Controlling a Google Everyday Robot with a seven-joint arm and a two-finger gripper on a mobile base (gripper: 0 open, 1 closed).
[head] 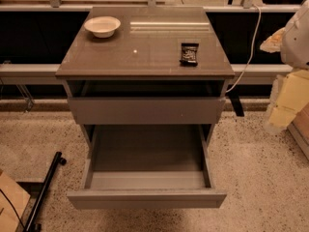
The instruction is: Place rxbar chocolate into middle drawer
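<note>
The rxbar chocolate [189,53] lies flat on the table [145,52], right of centre and near the front edge, well apart from the white bowl [102,26] at the upper left. Below it the middle drawer [147,153] is pulled far out toward the bottom of the frame with its grey floor in plain view, while the upper drawer [146,110] stands only slightly out. The claw [288,100] hangs at the right edge of the frame, beside the table and well apart from the bar; whether it is wide or narrow I cannot tell.
</note>
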